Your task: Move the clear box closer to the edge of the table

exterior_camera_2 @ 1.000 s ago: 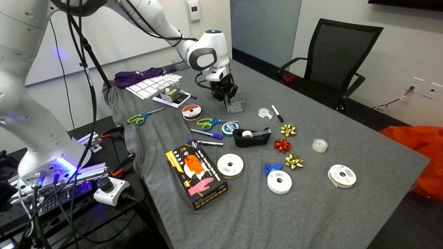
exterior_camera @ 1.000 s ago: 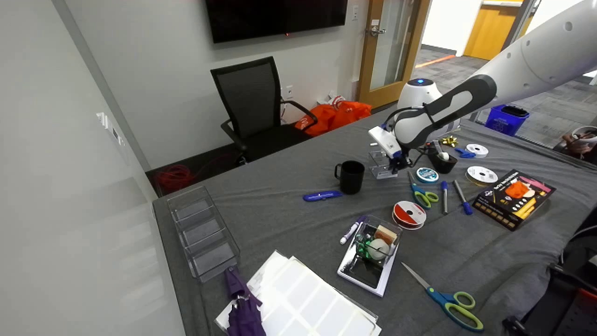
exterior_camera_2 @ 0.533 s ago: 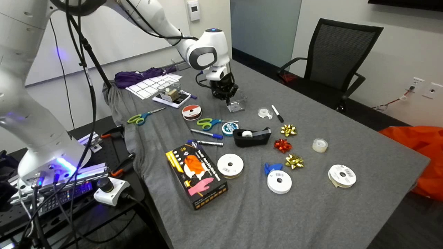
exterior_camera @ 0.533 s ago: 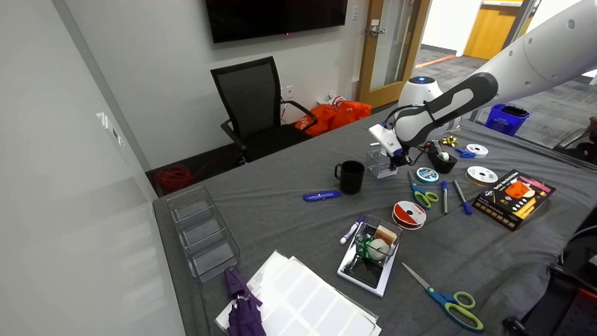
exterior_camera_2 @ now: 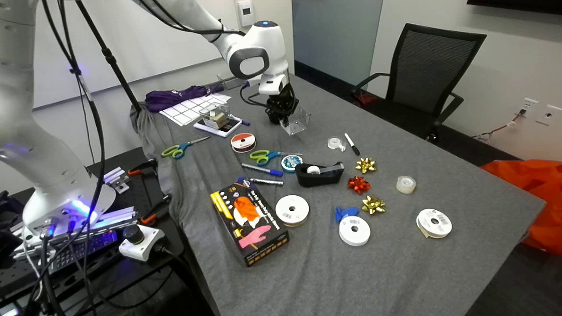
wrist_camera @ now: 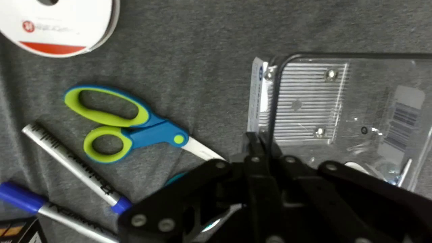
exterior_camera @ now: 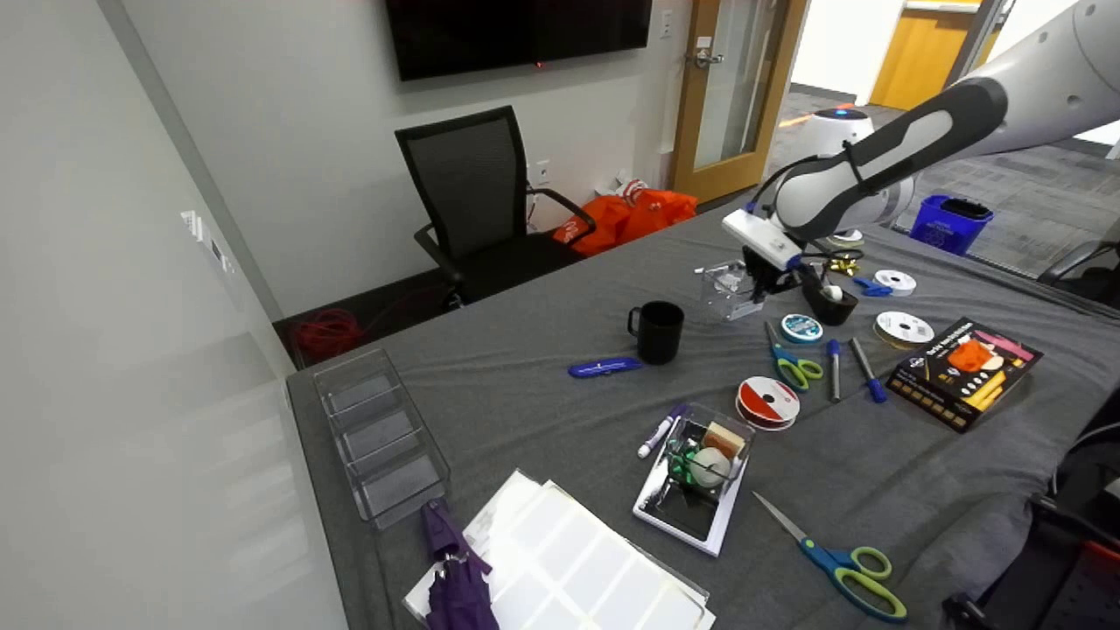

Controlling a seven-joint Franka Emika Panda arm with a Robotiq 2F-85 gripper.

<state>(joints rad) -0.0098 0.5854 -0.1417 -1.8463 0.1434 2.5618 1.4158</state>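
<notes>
The clear box, transparent with a ribbed bottom patch and a white label strip, fills the right of the wrist view. It shows in both exterior views, as the clear box and the clear box. My gripper is shut on one upright wall of it, one finger on each side. In an exterior view my gripper holds the box tilted, and it appears a little off the dark grey table. The gripped part of the wall is hidden between the fingers.
A black mug and a blue cutter stand near the box. A black tape dispenser, scissors, markers and ribbon spools lie around. A tape roll and black marker lie beyond it.
The gripper fingers have closed on the box's wall. The arm has then risen and shifted, carrying the box, which has tilted. In an exterior view the box has moved away from the mug.
</notes>
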